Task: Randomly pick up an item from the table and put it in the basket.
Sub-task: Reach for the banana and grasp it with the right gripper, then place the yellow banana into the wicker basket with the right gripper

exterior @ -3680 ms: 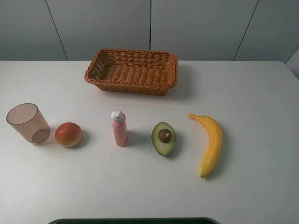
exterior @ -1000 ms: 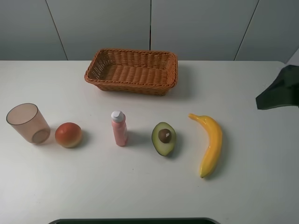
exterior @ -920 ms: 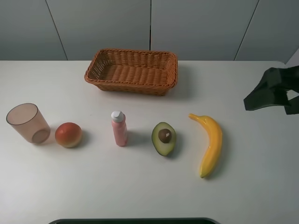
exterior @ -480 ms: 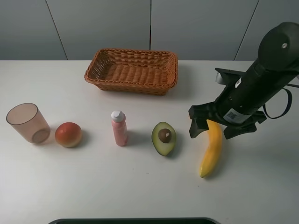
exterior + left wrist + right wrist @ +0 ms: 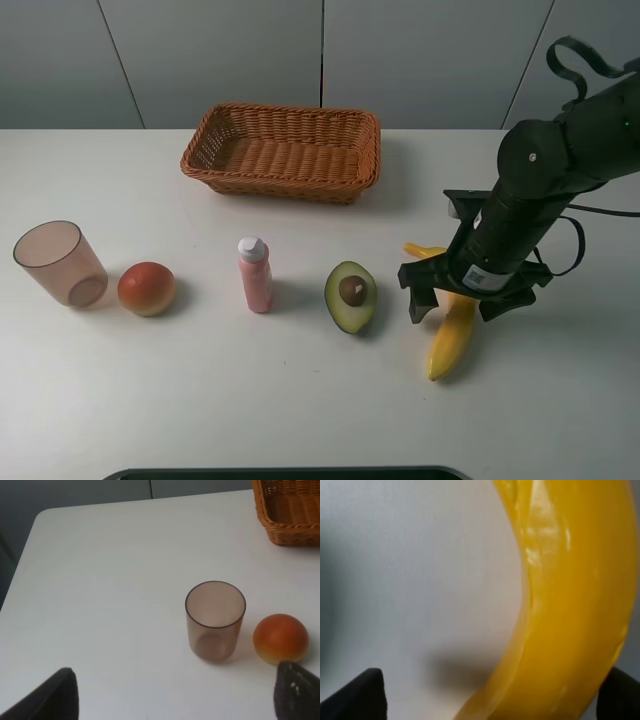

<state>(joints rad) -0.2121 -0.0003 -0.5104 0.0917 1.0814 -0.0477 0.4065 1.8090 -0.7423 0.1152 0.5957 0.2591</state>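
Over the right side of the table (image 5: 300, 400), your right gripper (image 5: 458, 298) spread wide, jaws straddling the banana (image 5: 446, 350) near its middle, banana lying flat on the table near the avocado (image 5: 349, 296), basket (image 5: 280, 185) well apart toward the far edge

Yellow banana (image 5: 451, 345), brown woven basket (image 5: 283, 152), white table (image 5: 300, 400), translucent pinkish-brown cup (image 5: 60, 264), red-orange fruit (image 5: 147, 289), pink bottle (image 5: 256, 280) with white cap (image 5: 251, 248), green avocado half (image 5: 350, 297) with brown pit (image 5: 352, 291)
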